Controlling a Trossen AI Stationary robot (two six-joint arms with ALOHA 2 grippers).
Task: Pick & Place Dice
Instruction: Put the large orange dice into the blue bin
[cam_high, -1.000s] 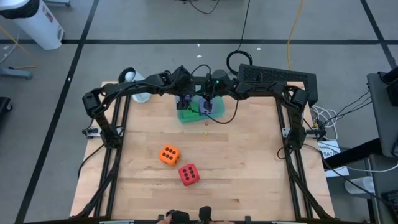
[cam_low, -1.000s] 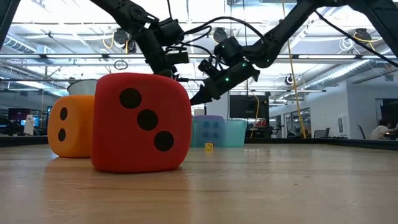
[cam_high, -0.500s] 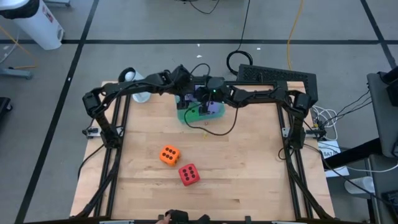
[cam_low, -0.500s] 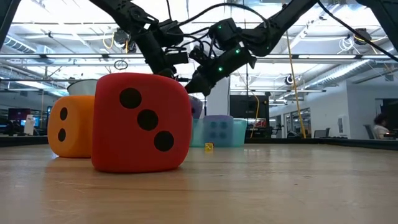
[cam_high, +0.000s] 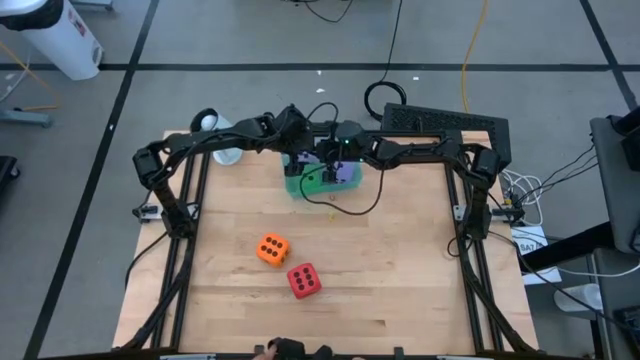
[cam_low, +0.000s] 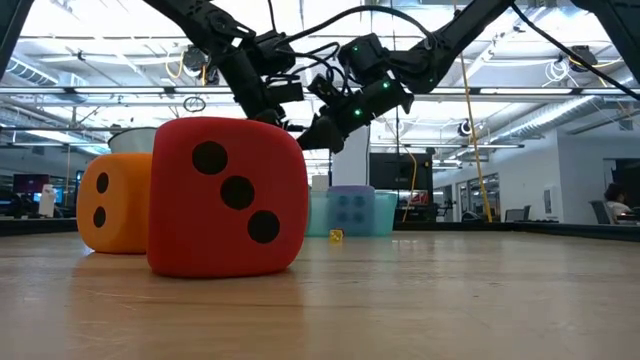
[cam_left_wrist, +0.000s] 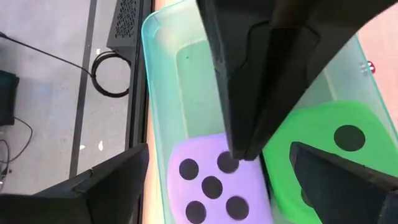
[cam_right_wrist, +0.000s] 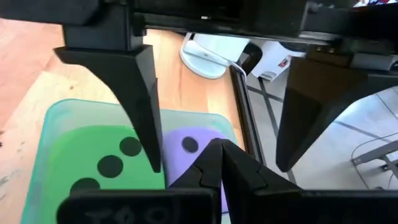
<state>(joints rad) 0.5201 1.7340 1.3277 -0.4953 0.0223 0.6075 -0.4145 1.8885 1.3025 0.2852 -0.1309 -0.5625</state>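
Both grippers hang close together over the teal tray at the far middle of the table. The left gripper has its fingers spread wide, with nothing between them; below it in the tray lie a purple die and, touching it, a green die. The right gripper sits just right of the left one, above the same tray; its dark fingers likewise stand apart and empty, the green die and the purple die below them. In the low view a purple die shows inside the tray, far behind. Well apart from both grippers, toward the near side of the table, lie the orange die and the red die, close beside each other, the red one nearer and to the right.
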